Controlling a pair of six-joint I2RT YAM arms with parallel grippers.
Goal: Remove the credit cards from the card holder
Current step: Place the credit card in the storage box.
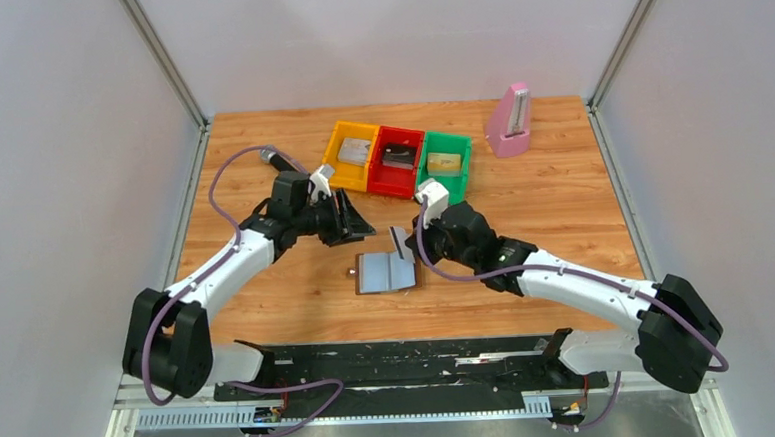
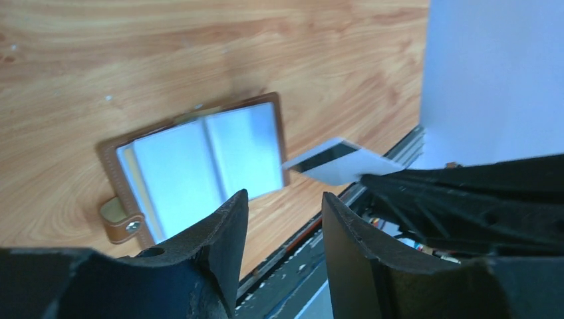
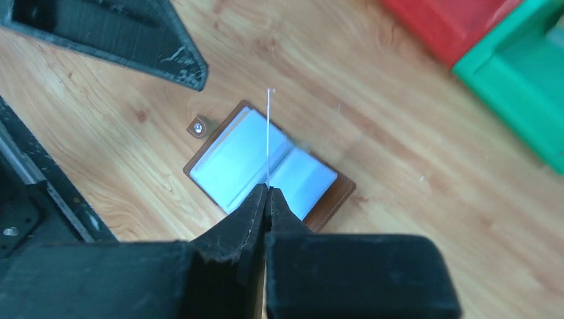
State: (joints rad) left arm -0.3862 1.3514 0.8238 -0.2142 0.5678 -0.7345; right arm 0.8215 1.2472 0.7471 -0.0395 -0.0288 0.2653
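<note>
The card holder (image 1: 386, 272) lies open flat on the wooden table, brown rim around two silvery-blue panels (image 2: 199, 166) (image 3: 226, 159). My right gripper (image 3: 268, 189) is shut on a white credit card with a black stripe (image 2: 339, 163). The card shows edge-on as a thin line (image 3: 268, 133) and hangs just above the holder's right panel, clear of it (image 1: 401, 241). My left gripper (image 2: 284, 199) hovers up and to the left of the holder (image 1: 354, 220), open with nothing between its fingers.
Yellow (image 1: 352, 155), red (image 1: 398, 161) and green (image 1: 445, 163) bins stand in a row behind the holder, each with a card-like item inside. A pink wedge-shaped object (image 1: 510, 122) stands at the back right. White walls enclose the table.
</note>
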